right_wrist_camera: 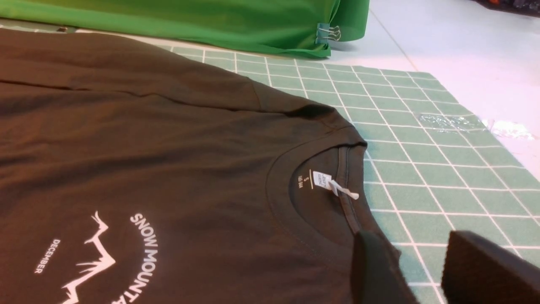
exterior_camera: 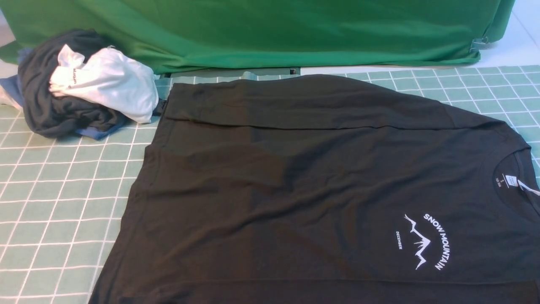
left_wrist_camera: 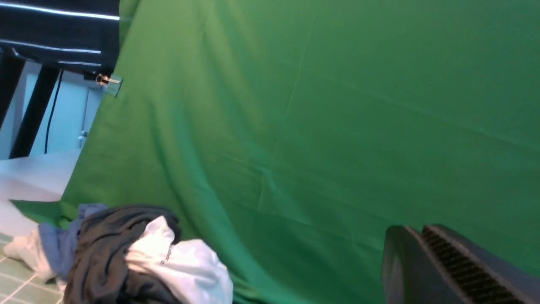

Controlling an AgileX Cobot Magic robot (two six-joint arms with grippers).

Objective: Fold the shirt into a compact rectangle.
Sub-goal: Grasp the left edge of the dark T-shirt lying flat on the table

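Across the gridded mat (exterior_camera: 55, 190) in the front view lies the black T-shirt (exterior_camera: 270, 190), flat, with its collar to the robot's right and its hem to the left. Its far side is turned in as a long band. A heap of clothes (exterior_camera: 84, 84) sits just beside the far hem corner. Neither arm shows.

Left wrist view: the left gripper (left_wrist_camera: 415, 232) has its fingers pressed together, empty, facing the green backdrop cloth (left_wrist_camera: 316, 126).

Right wrist view: the right gripper (right_wrist_camera: 415, 240) stands partly parted, holding nothing, near the neck label (right_wrist_camera: 322, 180).

I judge the near side comes next. Pinch both layers at the shoulder and match the grip at the hem, so the crease stays straight. The knit looks soft, matte and lightly rippled.
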